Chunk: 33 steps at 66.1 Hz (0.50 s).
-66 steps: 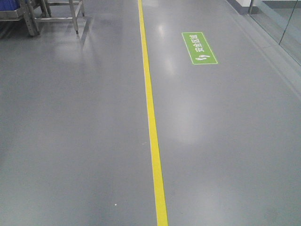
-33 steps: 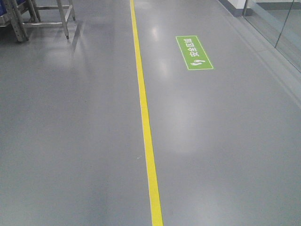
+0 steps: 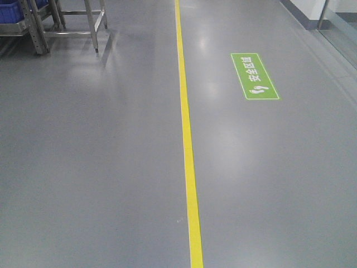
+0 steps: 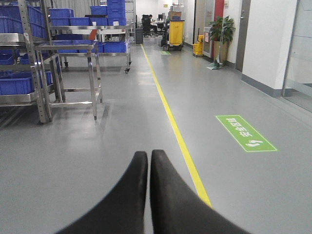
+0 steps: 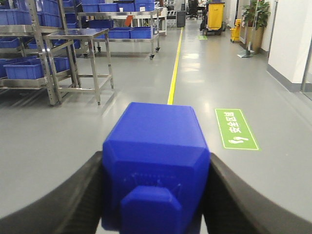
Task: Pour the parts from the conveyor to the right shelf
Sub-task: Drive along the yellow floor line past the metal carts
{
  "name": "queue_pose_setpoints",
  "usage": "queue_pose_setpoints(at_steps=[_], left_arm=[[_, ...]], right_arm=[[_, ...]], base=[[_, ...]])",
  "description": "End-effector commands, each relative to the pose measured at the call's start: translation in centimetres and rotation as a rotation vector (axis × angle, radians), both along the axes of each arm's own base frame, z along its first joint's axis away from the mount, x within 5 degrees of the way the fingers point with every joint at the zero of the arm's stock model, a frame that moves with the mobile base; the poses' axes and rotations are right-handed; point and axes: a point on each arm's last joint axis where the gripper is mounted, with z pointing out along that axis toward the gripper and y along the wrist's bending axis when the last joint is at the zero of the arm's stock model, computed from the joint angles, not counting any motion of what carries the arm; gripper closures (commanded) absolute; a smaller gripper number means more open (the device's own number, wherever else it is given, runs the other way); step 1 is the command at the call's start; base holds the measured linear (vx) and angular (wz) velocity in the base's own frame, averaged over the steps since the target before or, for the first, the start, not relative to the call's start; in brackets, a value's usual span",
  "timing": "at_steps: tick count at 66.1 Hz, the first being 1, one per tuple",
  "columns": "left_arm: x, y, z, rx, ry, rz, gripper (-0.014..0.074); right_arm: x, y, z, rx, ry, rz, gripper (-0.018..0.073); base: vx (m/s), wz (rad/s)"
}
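Note:
In the right wrist view my right gripper (image 5: pixel 156 168) is shut on a bright-blue block, one of the parts (image 5: pixel 156 146), with a black finger pressed on each side. My left gripper (image 4: pixel 148 155) is shut with nothing between its black fingers (image 4: pixel 168 195), held above the grey floor. The conveyor is out of view. Steel racks with blue bins (image 4: pixel 17 83) stand at the left, also seen in the right wrist view as racks with bins (image 5: pixel 24 68) and at the front view's top-left corner (image 3: pixel 14 19). I cannot tell which of them is the right shelf.
A yellow floor line (image 3: pixel 187 139) runs straight ahead, with a green floor sign (image 3: pixel 254 76) to its right. A steel table (image 4: pixel 73 48) stands beside the racks. Farther down the aisle are a yellow cart (image 4: pixel 175 33) and a potted plant (image 4: pixel 222 29). A white wall (image 4: pixel 268 44) runs along the right.
The floor sign and the rack legs have slid lower in the front view, so the base has rolled forward. The view swung one way, then back.

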Motion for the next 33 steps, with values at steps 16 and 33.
queue_pose_setpoints(at_steps=[16, 33], left_arm=[[-0.21, 0.0, 1.45, -0.018, -0.11, -0.001, 0.0603], [-0.21, 0.0, 1.45, -0.018, -0.11, -0.001, 0.0603]], right_arm=[[-0.14, -0.03, 1.54, 0.002, -0.101, -0.005, 0.0564], [-0.14, -0.03, 1.54, 0.002, -0.101, -0.005, 0.0564]], base=[[0.5, 0.07], [0.56, -0.03]])
